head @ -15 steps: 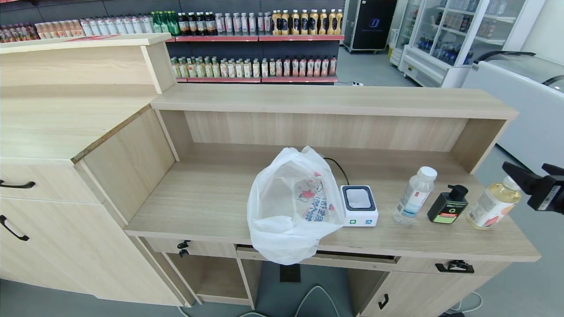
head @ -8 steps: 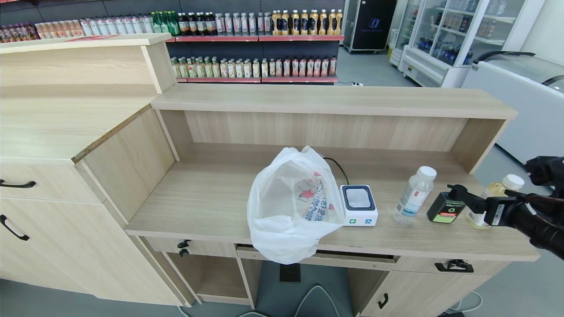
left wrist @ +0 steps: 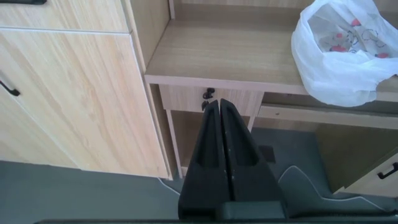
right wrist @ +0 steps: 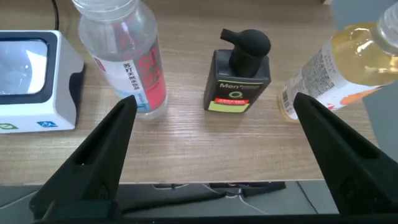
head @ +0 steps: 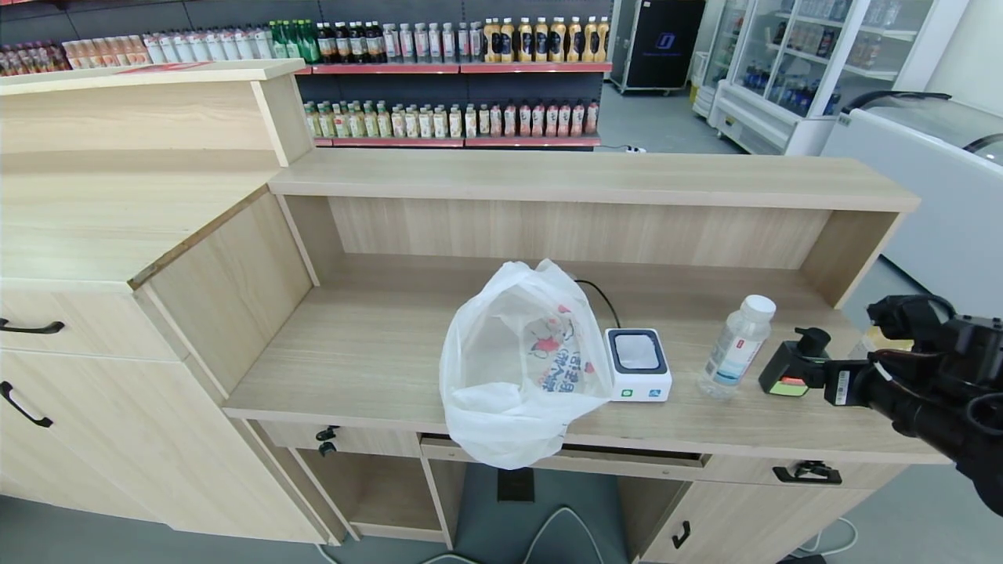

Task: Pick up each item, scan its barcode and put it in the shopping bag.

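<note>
Right wrist view: the right hand [right wrist: 212, 102] was spread wide, its fingers [right wrist: 93, 162] framing the black pump bottle [right wrist: 237, 78] from the near side and not yet touching it. The bottle stood upright on the bench [head: 376, 352], with a clear water bottle [right wrist: 127, 56] just beside it on the scanner's side and a bottle of yellow liquid [right wrist: 339, 68] on the other. The white scanner [right wrist: 31, 81] sat past the water bottle, its window facing up. In the head view the white shopping bag [head: 517, 360] slumped against the scanner's far side, mouth open, hanging over the bench's front edge.

The left hand [left wrist: 219, 109] was pressed together on nothing, low in front of the bench and well apart from the bag.

With all three items on the bench, this looked like the first pick. The next move would call for pushing forward until the fingers straddled the pump bottle's body, closing below the pump head, lifting, then turning the bottle to find the barcode, which was not visible.
</note>
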